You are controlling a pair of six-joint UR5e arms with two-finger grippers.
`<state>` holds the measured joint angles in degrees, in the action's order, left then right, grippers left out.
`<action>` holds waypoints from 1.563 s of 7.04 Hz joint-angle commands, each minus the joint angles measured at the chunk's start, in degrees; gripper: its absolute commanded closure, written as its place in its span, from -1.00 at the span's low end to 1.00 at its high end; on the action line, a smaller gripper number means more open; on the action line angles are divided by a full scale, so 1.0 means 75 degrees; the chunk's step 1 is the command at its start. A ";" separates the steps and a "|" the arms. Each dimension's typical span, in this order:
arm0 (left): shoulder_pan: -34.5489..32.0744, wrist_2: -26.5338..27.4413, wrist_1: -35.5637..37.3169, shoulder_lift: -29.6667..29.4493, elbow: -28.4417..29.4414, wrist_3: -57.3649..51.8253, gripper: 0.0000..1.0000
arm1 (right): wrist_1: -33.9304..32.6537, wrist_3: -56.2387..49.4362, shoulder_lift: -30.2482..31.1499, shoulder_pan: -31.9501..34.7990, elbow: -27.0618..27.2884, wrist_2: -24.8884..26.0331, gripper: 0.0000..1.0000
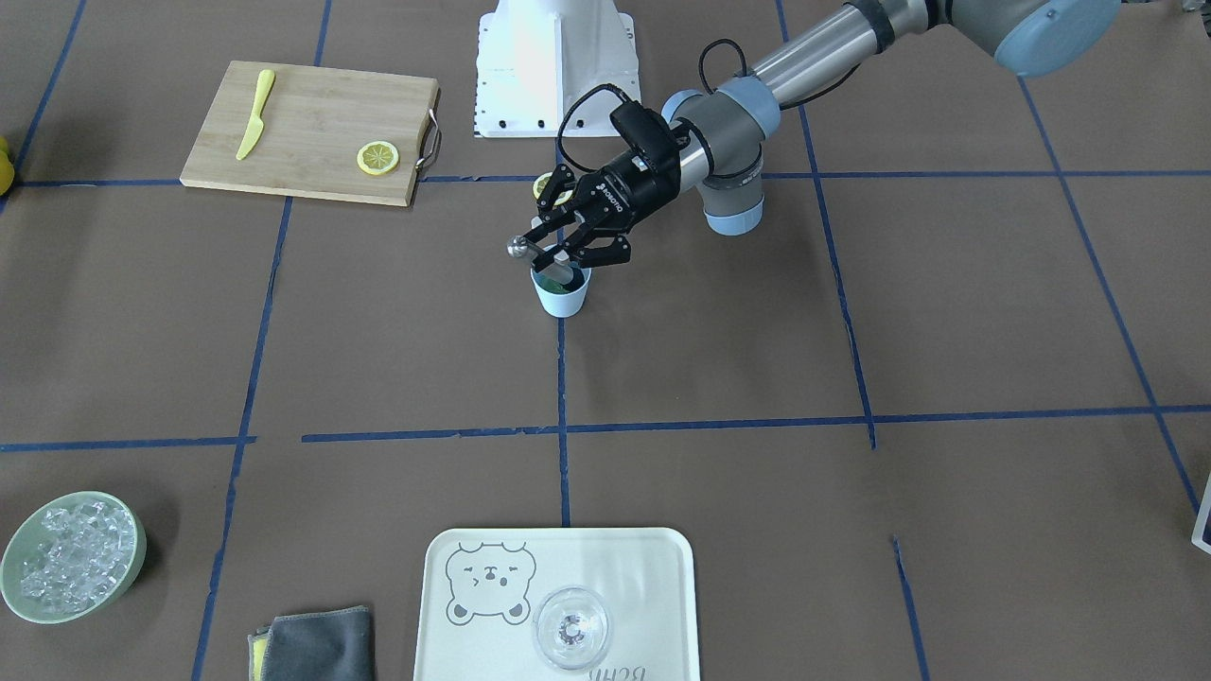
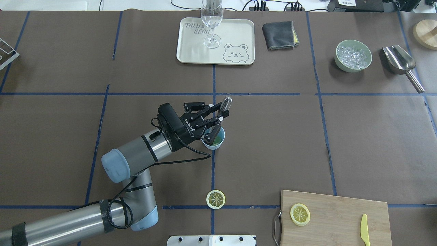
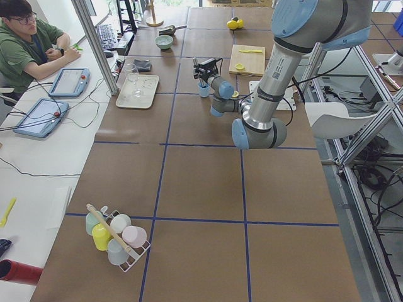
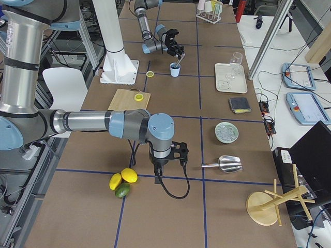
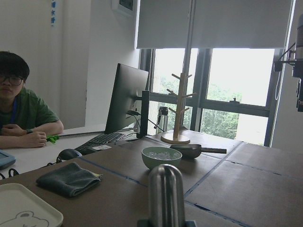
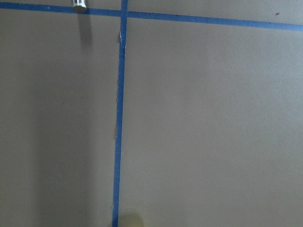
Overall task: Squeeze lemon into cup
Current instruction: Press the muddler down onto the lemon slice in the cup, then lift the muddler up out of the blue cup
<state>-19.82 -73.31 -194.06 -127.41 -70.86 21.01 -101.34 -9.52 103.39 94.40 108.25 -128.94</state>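
The pale-blue cup (image 1: 562, 295) stands near the table's middle and also shows in the overhead view (image 2: 219, 138). Something green lies inside it (image 2: 213, 144). My left gripper (image 1: 560, 253) hangs tilted over the cup and is shut on a metal rod (image 1: 521, 248) with a rounded top; the rod's lower end reaches into the cup. One lemon slice (image 2: 215, 199) lies on the table behind the cup. Another lemon slice (image 2: 300, 214) lies on the cutting board (image 2: 341, 212). My right gripper (image 4: 168, 155) hangs low over the table far off; it is open.
A yellow knife (image 2: 364, 234) lies on the board. A tray (image 2: 191, 51) holds a clear wine glass (image 2: 212, 20). A grey cloth (image 2: 278, 34), a green bowl of ice (image 2: 353, 55) and a metal scoop (image 2: 401, 63) lie along the far edge. Whole lemons (image 4: 124, 178) sit by my right arm.
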 commanded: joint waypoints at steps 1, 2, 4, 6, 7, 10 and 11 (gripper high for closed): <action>-0.0051 0.0012 -0.0012 -0.0027 -0.0230 0.0012 1.00 | 0.0000 0.0004 -0.0004 0.0000 -0.0008 -0.0012 -1.00; -0.0191 -0.0022 0.0000 -0.0027 -0.0545 0.0058 1.00 | 0.0000 0.0004 -0.0004 0.0000 -0.0008 -0.0012 -1.00; -0.0612 -0.0104 0.0070 -0.0015 -0.0968 0.0315 1.00 | 0.0000 -0.0008 0.0007 0.0011 -0.0008 -0.0012 -1.00; -0.0976 -0.0105 0.1199 0.0067 -0.1518 0.0479 1.00 | 0.0000 -0.0031 0.0019 0.0000 -0.0031 -0.0012 -1.00; -0.1245 -0.0105 0.2553 0.0090 -0.1904 0.0608 1.00 | 0.0000 -0.0031 0.0031 0.0000 -0.0031 -0.0012 -1.00; -0.1983 -0.1121 0.6526 0.0695 -0.3600 0.0808 1.00 | 0.0000 -0.0031 0.0031 0.0000 -0.0043 -0.0012 -1.00; -0.2183 -0.1577 0.7838 0.1013 -0.4141 0.0809 1.00 | 0.0000 -0.0031 0.0031 0.0000 -0.0043 -0.0012 -1.00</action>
<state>-34.09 -81.09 -147.61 -122.85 -96.54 26.89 -101.34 -9.75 103.62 94.43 107.96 -129.02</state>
